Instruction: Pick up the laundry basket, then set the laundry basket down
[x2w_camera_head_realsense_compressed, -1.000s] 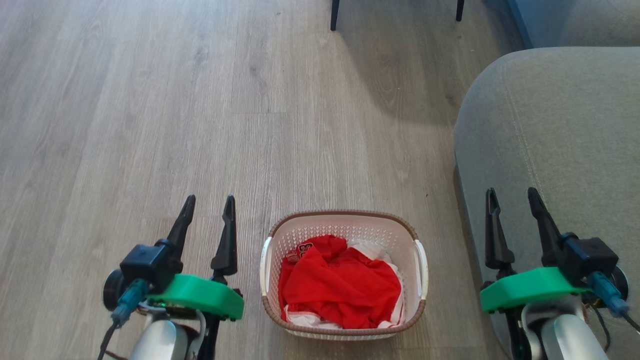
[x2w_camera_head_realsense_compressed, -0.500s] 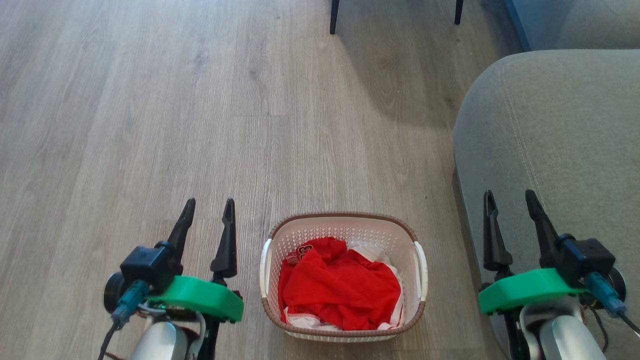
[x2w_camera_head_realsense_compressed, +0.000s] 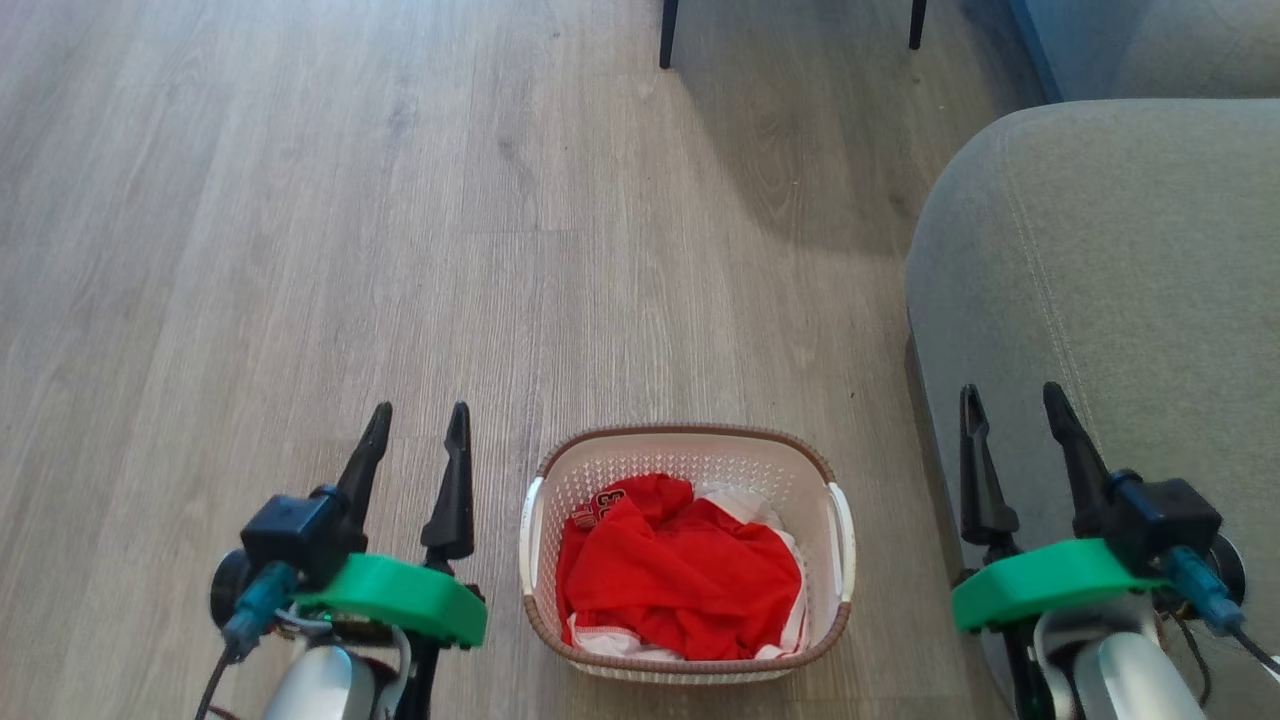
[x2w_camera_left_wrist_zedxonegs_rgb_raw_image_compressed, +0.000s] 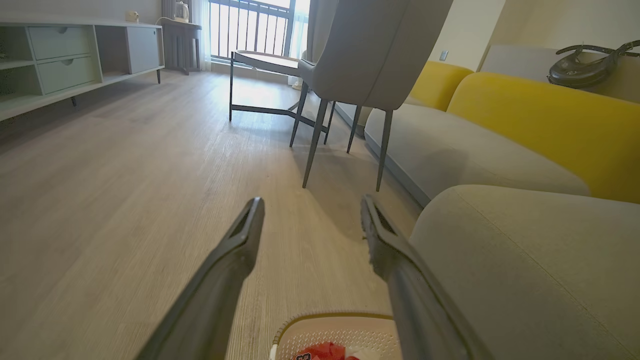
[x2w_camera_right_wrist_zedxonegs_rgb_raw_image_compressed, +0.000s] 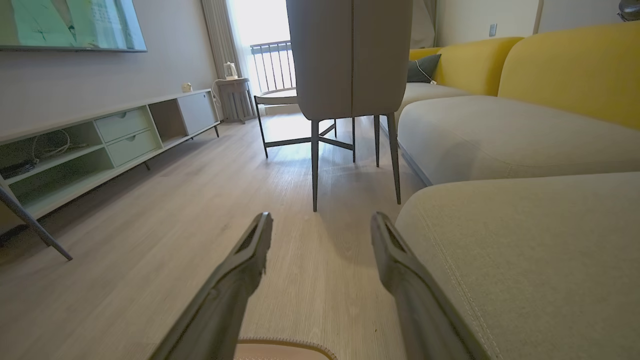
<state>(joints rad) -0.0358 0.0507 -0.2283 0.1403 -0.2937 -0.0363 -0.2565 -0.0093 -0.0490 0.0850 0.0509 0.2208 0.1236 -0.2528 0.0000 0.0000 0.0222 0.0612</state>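
Note:
The laundry basket (x2w_camera_head_realsense_compressed: 690, 445) stands on the wood floor at the bottom middle of the head view, white and perforated with a brown rim, white side handles and red and white clothes inside. Its far rim also shows as the basket (x2w_camera_left_wrist_zedxonegs_rgb_raw_image_compressed: 330, 320) at the bottom of the left wrist view and the basket (x2w_camera_right_wrist_zedxonegs_rgb_raw_image_compressed: 285, 345) in the right wrist view. My left gripper (x2w_camera_head_realsense_compressed: 418, 412) hangs open to the left of the basket, apart from it. My right gripper (x2w_camera_head_realsense_compressed: 1008, 392) hangs open to its right, over the sofa's edge. Neither holds anything.
A grey sofa arm (x2w_camera_head_realsense_compressed: 1100, 280) rises close to the basket's right side. Dark chair legs (x2w_camera_head_realsense_compressed: 668, 30) stand further ahead; the grey chair (x2w_camera_right_wrist_zedxonegs_rgb_raw_image_compressed: 350, 55) and a small table sit beyond. A low TV cabinet (x2w_camera_left_wrist_zedxonegs_rgb_raw_image_compressed: 60, 60) runs along the left wall. Open floor (x2w_camera_head_realsense_compressed: 300, 200) lies ahead and left.
The right gripper has edged down and a little left in the head view. The whole picture shifted down slightly early on, so the camera moved. The basket has stayed put.

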